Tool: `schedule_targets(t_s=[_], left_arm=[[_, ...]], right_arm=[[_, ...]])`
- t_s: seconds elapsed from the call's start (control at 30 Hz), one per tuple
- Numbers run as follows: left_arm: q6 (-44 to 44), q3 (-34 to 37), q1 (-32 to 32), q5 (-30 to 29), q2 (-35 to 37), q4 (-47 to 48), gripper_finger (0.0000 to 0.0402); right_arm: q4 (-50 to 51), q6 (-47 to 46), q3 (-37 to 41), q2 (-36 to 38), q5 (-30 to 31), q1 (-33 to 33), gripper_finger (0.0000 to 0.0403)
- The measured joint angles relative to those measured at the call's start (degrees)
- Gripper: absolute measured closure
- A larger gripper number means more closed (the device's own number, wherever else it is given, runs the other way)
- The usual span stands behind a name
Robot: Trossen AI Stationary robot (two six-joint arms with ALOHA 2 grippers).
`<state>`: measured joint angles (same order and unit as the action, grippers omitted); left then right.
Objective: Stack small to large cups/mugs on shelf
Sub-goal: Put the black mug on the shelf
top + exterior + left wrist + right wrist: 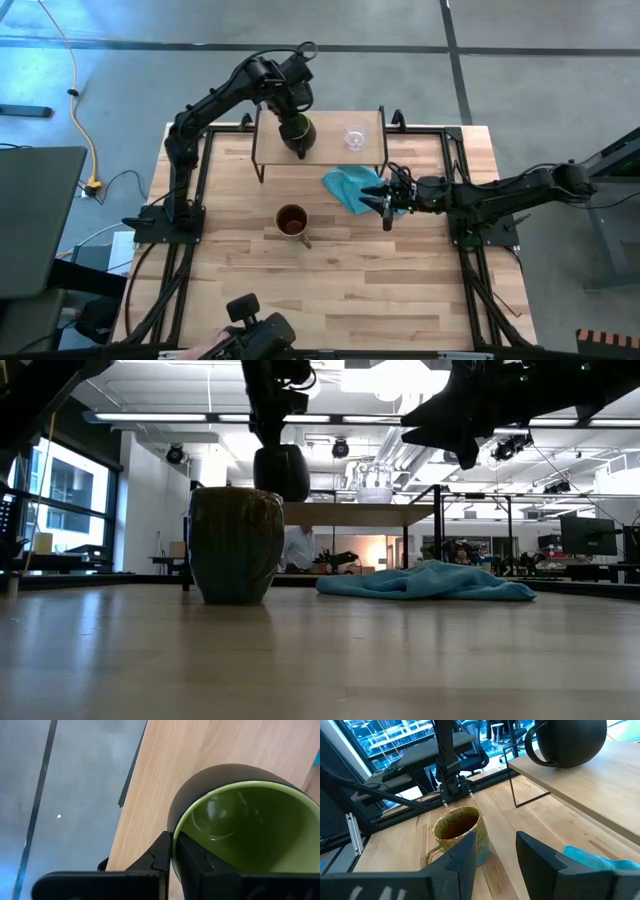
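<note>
No brand, label or legible writing is visible on any item.

Nearest the low camera, the tan-brown handled mug [236, 544] stands upright on the tabletop [340, 290], in front of the shelf [330, 128]. It is glazed olive-brown outside, with a darker brown interior seen in the high view. The right wrist view shows its handle and a bluish patch on its lower wall.

A crumpled teal cloth [347, 186] lies on the tabletop just in front of the shelf's right part. The right gripper [386, 206] hovers at the cloth's edge, fingers spread and holding nothing.

On the shelf, a light-wood board on thin black legs, the left gripper [171, 851] is clenched on the rim of the dark mug [297, 133], one finger inside and one outside. The mug is at the shelf's left part; whether its base touches the board cannot be told. The left wrist and high views show its green interior.

The clear glass cup [355, 137] stands on the shelf to the right of the dark mug, apart from it; the high and low views show it.
</note>
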<state>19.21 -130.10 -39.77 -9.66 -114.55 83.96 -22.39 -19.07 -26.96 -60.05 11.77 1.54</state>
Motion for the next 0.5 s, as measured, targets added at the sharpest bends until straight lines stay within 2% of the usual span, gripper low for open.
schedule_targets(t_s=[0.5], left_arm=[[0.03, 0.0, 0.0, 0.08, -0.1, -1.68, 0.0356]], right_arm=[[1.07, 0.04, 0.0, 0.0, 0.0, 0.0, 0.0275]])
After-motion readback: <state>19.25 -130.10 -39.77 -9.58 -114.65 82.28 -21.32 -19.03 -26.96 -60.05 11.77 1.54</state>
